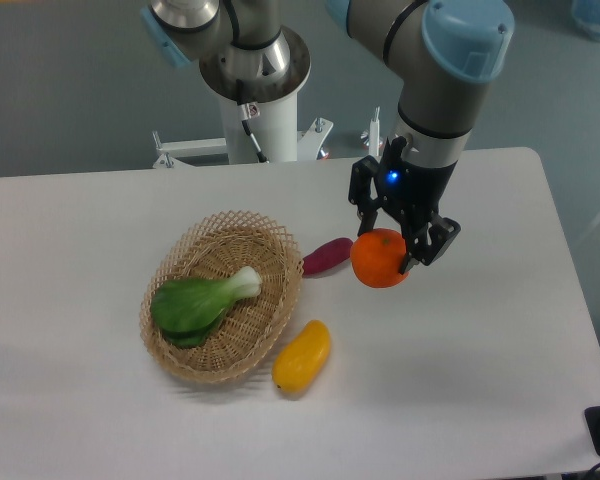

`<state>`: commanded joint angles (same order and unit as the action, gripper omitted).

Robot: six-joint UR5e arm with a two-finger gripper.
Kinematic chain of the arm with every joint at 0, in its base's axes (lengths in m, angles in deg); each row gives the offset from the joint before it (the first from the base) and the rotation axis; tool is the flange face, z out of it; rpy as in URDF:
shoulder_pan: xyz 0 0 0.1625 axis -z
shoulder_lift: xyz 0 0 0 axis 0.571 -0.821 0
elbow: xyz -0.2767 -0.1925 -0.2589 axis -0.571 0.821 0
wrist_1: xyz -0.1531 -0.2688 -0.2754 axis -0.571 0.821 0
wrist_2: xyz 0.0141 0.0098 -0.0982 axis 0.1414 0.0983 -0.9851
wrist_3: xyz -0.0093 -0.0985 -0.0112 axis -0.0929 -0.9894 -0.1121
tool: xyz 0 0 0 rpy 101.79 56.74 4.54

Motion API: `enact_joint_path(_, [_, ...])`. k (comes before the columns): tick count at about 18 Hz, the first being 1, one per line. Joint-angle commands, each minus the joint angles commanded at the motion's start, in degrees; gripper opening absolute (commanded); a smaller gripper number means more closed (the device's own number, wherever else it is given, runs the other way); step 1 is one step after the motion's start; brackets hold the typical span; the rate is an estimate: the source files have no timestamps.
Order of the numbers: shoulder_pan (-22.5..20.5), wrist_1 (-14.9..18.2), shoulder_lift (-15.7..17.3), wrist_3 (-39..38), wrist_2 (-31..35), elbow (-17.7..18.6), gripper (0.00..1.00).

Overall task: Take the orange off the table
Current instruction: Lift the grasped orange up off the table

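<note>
Tool [392, 240] is clamped on the orange [378, 259], 1 finger on each side of it; fruit hangs clear of the worktop [480, 380], just right of the purple vegetable [328, 256] and apart from it. No contact visible between fruit and surface; the lift looks done or nearly so.

Risks, judged from this view:
- Slip. The fingers appear to bear on the middle of the orange, with part of the ball bulging below them. A round, waxy peel offers little purchase; a sharp swing of the arm could roll it out.
- Drop path. If released here it would probably land on bare worktop and roll, possibly into the purple vegetable or the wicker basket [223, 297].
- Collision. Travelling left at this height should clear the purple vegetable and the basket rim.

Materials and shapes:
- Orange: near-spherical, bright, faint sheen.
- Purple vegetable: short, oblong, smooth dark skin.
- Yellow fruit [302, 355]: elongated, glossy, lying just beside the basket's lower right edge.
- Basket: oval, woven wicker with a scalloped open rim; holds 1 bok choy [200, 302], green leaves, pale stalk.
- Worktop: flat, white, matte, rounded corner.
</note>
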<state>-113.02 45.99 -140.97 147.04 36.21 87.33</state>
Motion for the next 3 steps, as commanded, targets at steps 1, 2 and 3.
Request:
enact_joint_path(1, [-0.1, -0.1, 0.0, 0.0, 0.0, 0.2, 0.67])
enact_joint_path(2, [0.0, -0.1, 0.0, 0.0, 0.0, 0.2, 0.67])
enact_joint_path(3, [0.0, -0.1, 0.0, 0.0, 0.0, 0.3, 0.67])
